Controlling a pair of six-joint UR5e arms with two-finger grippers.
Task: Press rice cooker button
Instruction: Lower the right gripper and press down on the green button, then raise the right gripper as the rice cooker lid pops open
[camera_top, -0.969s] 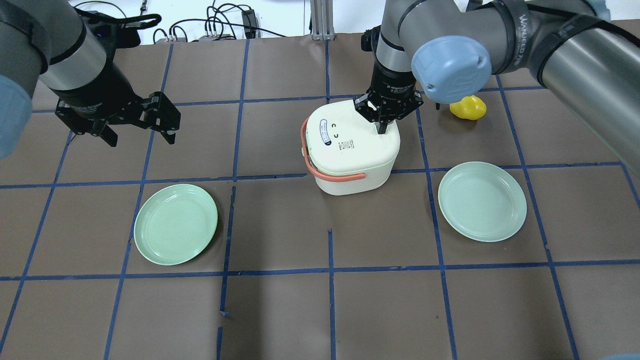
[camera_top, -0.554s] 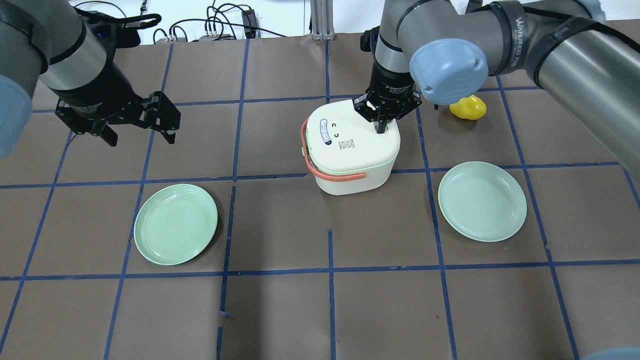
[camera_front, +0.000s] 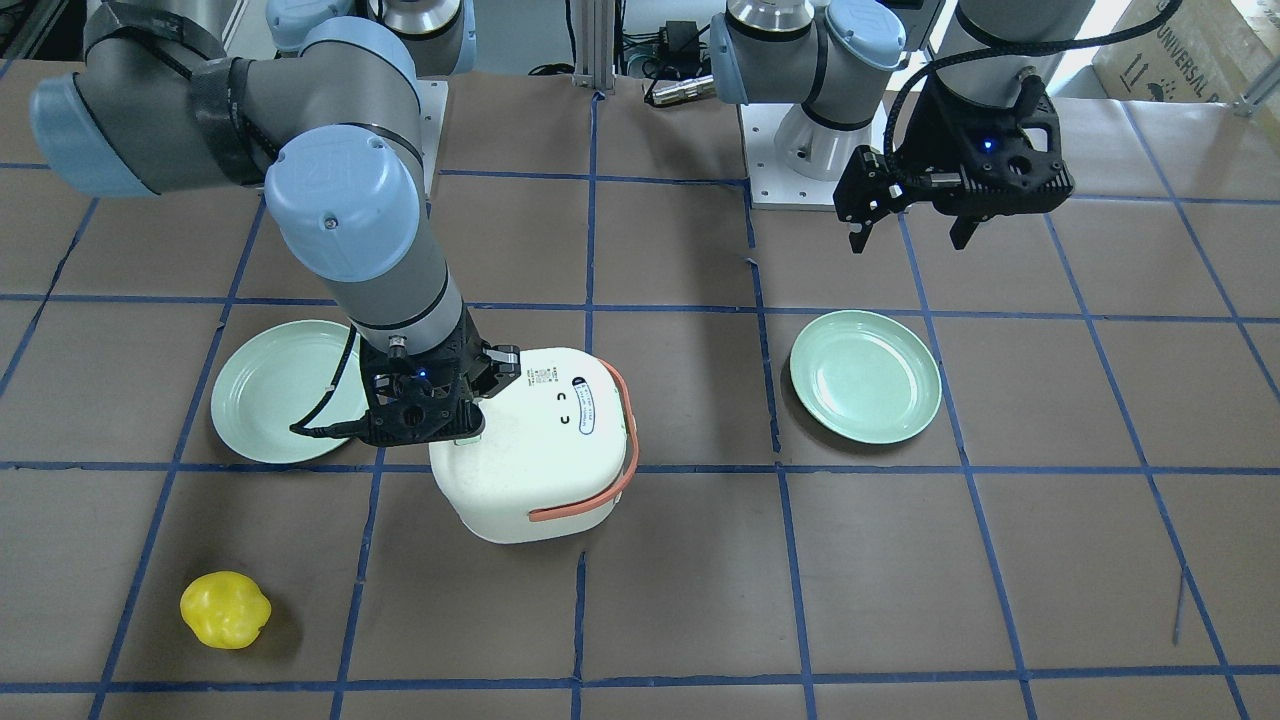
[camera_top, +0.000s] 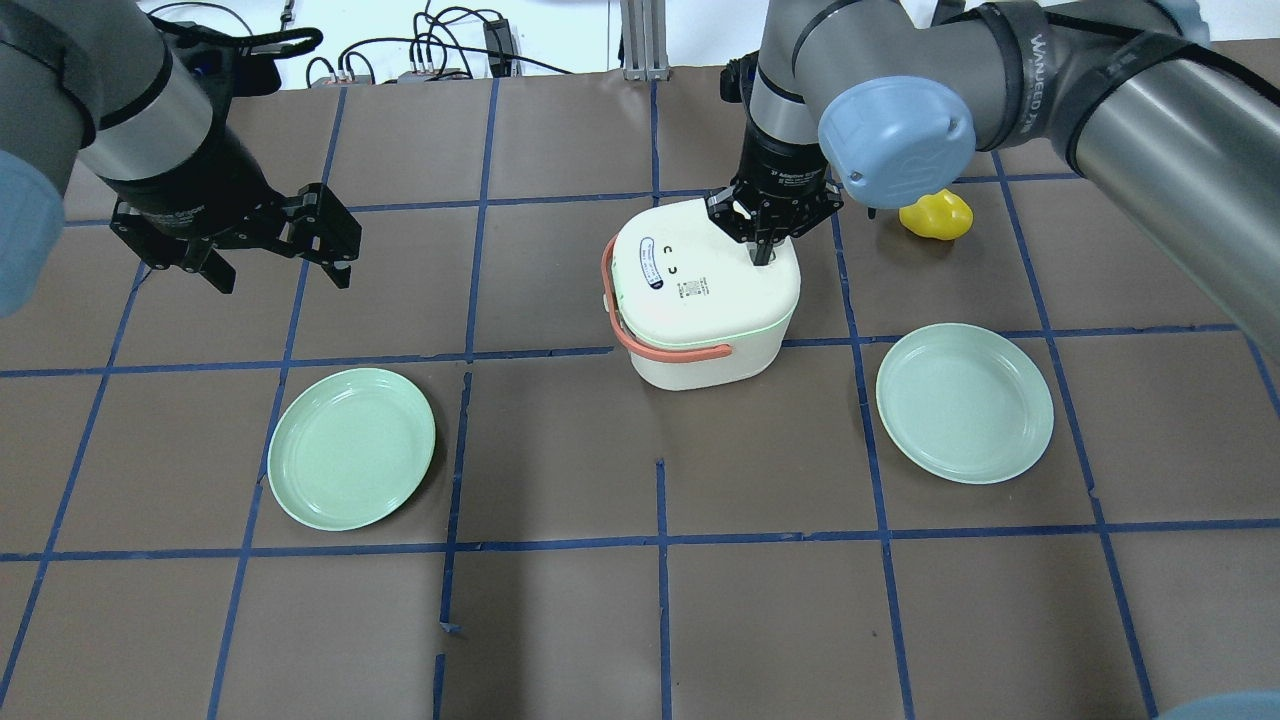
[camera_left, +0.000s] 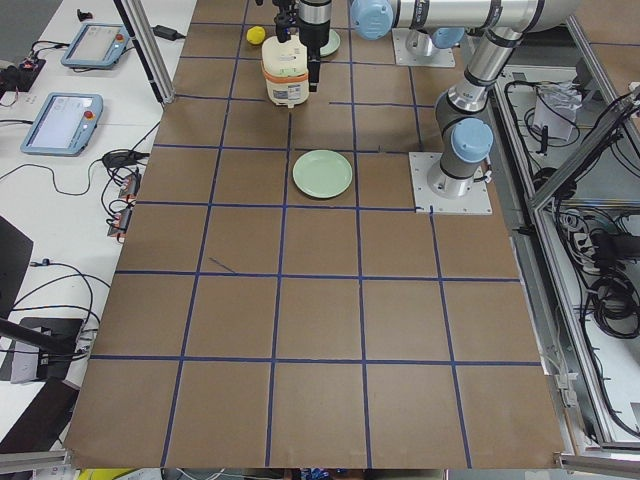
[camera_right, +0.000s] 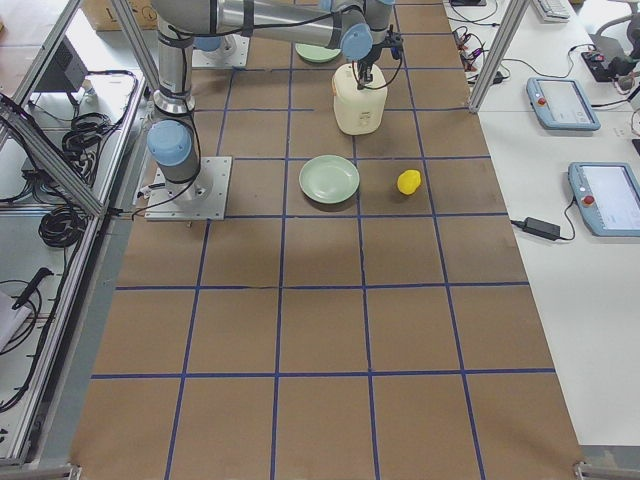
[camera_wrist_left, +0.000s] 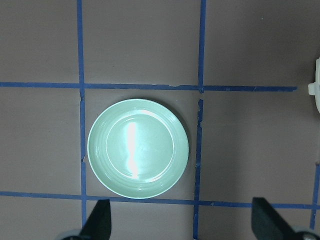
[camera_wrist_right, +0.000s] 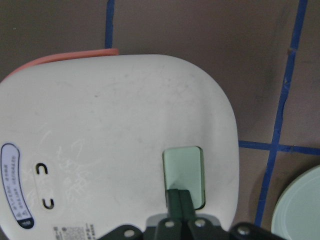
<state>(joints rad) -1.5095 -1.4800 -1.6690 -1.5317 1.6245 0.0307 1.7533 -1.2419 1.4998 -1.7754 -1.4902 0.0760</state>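
Note:
The white rice cooker (camera_top: 700, 300) with a coral handle stands mid-table. A pale green rectangular button (camera_wrist_right: 184, 172) sits on its lid near the right edge. My right gripper (camera_top: 763, 255) is shut and points straight down. In the right wrist view its closed fingertips (camera_wrist_right: 180, 196) rest at the near end of the button. From the front, the gripper body hides the button on the cooker (camera_front: 540, 450). My left gripper (camera_top: 280, 270) is open and empty, hovering far left above a green plate (camera_wrist_left: 137, 148).
Two light green plates lie on the brown paper, one front left (camera_top: 352, 448) and one front right (camera_top: 964, 402). A yellow lumpy object (camera_top: 936, 215) lies to the right of the cooker. Blue tape lines grid the table.
My right gripper has shifted very slightly over the cooker's lid, staying shut. The left arm and the cooker have not moved.

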